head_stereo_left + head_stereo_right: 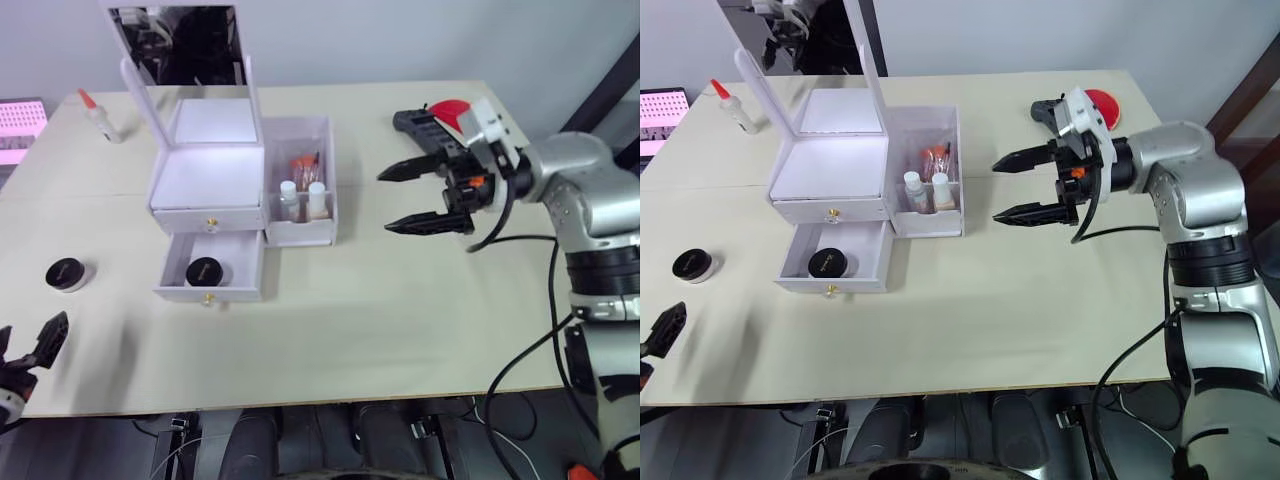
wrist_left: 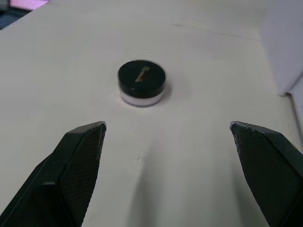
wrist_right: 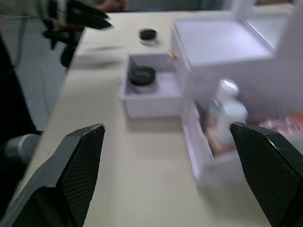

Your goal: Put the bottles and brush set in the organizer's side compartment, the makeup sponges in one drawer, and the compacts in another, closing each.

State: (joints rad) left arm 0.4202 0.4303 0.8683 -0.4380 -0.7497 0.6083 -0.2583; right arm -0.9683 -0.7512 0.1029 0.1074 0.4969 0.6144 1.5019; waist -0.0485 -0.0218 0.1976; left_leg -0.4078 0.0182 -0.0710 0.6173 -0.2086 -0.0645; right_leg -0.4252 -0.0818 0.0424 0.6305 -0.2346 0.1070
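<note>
The white organizer [image 1: 205,150] stands at the back of the table with its mirror lid up. In its side compartment [image 1: 300,190] stand two white-capped bottles [image 1: 303,200] and the brush set [image 1: 305,165]. The upper drawer is shut; the lower drawer [image 1: 210,275] is pulled out with one black compact [image 1: 203,271] inside. A second compact [image 2: 141,83] with a pale rim lies on the table to the left. My left gripper [image 2: 168,156] is open just short of it. My right gripper [image 1: 415,197] hangs open to the right of the organizer. The makeup sponges are out of view.
A red-tipped glue bottle [image 1: 100,115] lies at the back left. A red disc [image 1: 1102,103] and a black object [image 1: 415,122] sit at the back right behind my right arm. A pink item [image 1: 22,128] is off the table's left end.
</note>
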